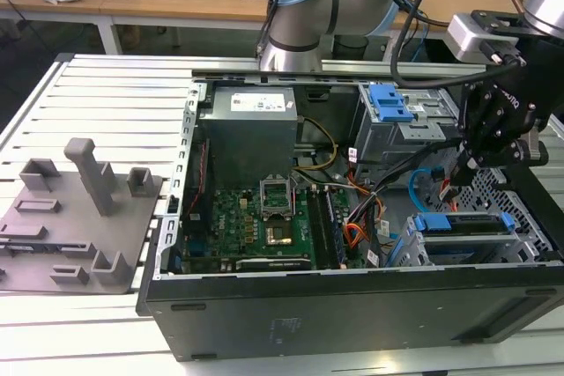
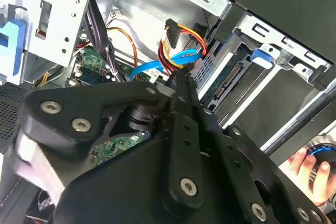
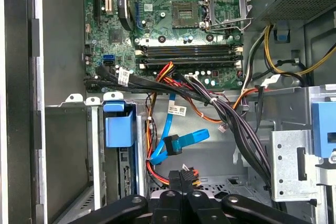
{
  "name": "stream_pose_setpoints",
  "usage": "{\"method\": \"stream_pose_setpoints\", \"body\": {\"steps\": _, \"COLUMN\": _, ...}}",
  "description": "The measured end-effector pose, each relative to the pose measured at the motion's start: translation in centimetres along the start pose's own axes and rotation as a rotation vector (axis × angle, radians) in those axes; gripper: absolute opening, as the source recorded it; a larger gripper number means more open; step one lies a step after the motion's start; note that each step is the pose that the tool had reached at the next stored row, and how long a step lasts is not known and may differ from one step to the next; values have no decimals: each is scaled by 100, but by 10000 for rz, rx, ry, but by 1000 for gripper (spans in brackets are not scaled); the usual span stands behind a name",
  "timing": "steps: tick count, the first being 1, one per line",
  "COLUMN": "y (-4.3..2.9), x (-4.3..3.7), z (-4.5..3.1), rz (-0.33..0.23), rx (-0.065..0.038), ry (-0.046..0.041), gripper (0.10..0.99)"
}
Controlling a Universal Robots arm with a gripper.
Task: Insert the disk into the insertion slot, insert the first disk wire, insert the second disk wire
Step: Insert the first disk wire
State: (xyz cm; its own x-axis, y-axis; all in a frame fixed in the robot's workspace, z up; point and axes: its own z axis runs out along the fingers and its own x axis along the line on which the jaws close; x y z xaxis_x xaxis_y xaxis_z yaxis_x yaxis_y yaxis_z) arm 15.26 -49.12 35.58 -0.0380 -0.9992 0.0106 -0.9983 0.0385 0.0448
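White slatted table (image 1: 106, 85) holds a big black computer case (image 1: 352, 314) with its side open to the ceiling. The robot arm (image 1: 304, 15) leans over the case from the far side in the exterior view. A grey plate (image 1: 79, 217) with blocks on it lies on the table just beside the case, on the exterior view's left. Inside the case a green board (image 1: 256, 217) lies flat. At the end of the case on the exterior view's right sits a low grey metal bay (image 1: 404, 253), and the disk (image 1: 465, 226), in its blue frame, is already in it. The gripper (image 3: 182, 181) hangs inside the case near that bay. Its fingers are pressed together, pinching the thin red and orange wire (image 2: 163, 51) right by its small black plug (image 3: 187, 171). The blue cable (image 3: 167, 124) loops loose inside the case close by, with its dark plug (image 3: 172, 144) hanging in the air.
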Motion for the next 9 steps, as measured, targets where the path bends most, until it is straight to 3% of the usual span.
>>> {"method": "stream_pose_setpoints", "body": {"steps": 2, "y": 0, "x": 0, "z": 0, "rz": 7, "rx": 0, "ry": 3, "gripper": 239}}
{"method": "stream_pose_setpoints", "body": {"steps": 6, "y": 15, "x": 0, "z": 13, "rz": 6, "rx": 13, "ry": 18, "gripper": 239}}
{"method": "stream_pose_setpoints", "body": {"steps": 9, "y": 14, "x": 0, "z": 52, "rz": 11, "rx": 16, "ry": 103, "gripper": 239}}
